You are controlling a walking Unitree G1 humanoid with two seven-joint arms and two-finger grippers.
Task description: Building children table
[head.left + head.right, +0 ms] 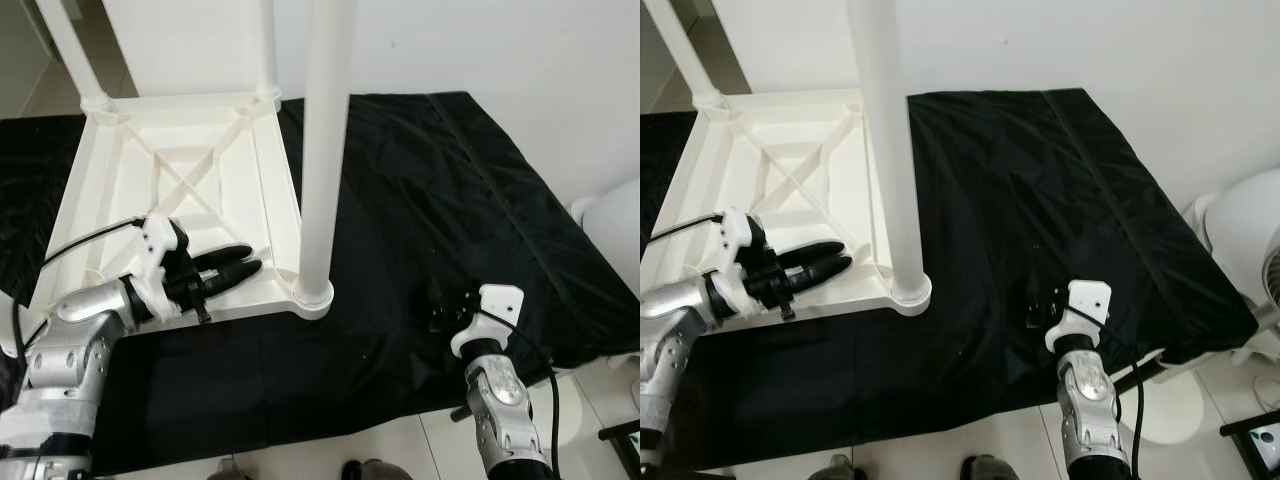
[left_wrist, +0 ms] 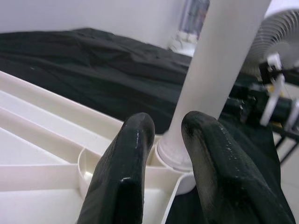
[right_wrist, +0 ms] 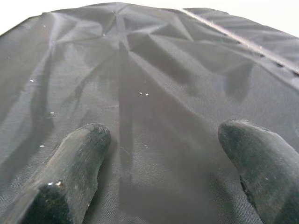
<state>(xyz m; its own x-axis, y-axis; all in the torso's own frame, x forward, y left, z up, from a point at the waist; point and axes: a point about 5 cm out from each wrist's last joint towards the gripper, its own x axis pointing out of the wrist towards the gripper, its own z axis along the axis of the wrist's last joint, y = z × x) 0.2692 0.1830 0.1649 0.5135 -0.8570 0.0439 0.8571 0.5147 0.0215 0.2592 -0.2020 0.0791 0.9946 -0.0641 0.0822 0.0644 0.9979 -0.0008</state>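
A black cloth (image 1: 430,190) is lying spread over a table, creased and reaching nearly to the far wall. A plain white wall (image 1: 480,50) is standing behind it, evenly lit. Pale glossy floor tiles (image 1: 400,450) are showing along the near edge of the cloth and reflecting the light. A white fan (image 1: 1245,240) is standing at the right, just beside the cloth's edge.

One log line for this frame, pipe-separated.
table top upside down on black cloth | near leg seated | left gripper over frame, near leg | right gripper open above cloth
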